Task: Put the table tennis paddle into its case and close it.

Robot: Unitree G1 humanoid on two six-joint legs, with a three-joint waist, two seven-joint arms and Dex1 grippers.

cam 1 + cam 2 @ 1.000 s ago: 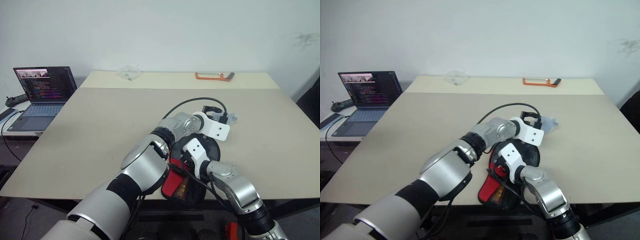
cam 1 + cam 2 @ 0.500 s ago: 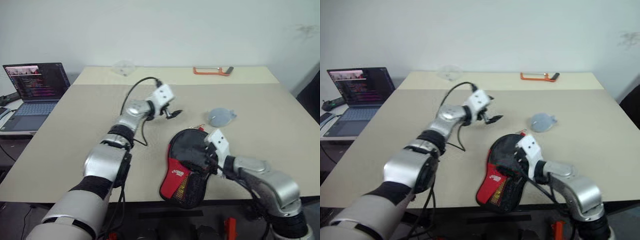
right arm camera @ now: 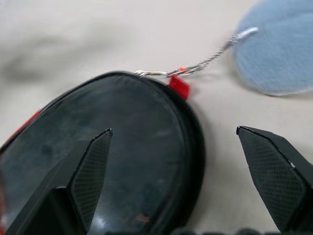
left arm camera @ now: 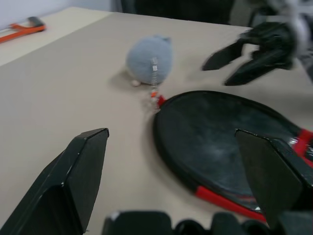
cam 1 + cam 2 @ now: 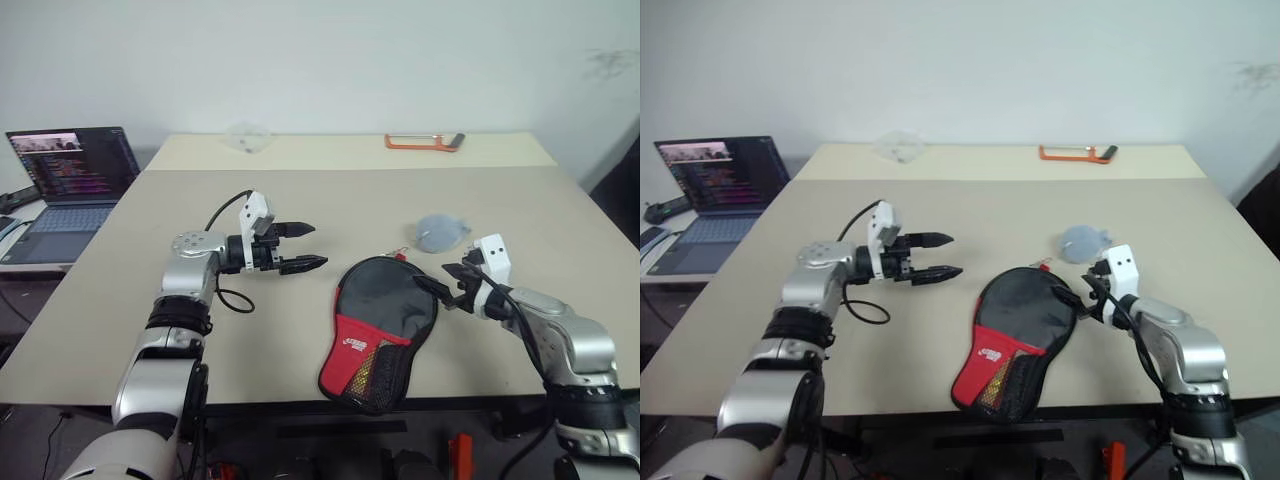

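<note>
Evidently case [image 5: 380,330] lying flat near front table edge, appearing closed — paddle not visible, presumably inside. Left gripper [image 5: 300,247] and right gripper [image 5: 448,279] flanking it, fingers spread, holding nothing.

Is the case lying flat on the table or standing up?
Flat. The case lies on the table, black round end toward the blue-grey fluffy ball charm, red end at the near edge.
</note>
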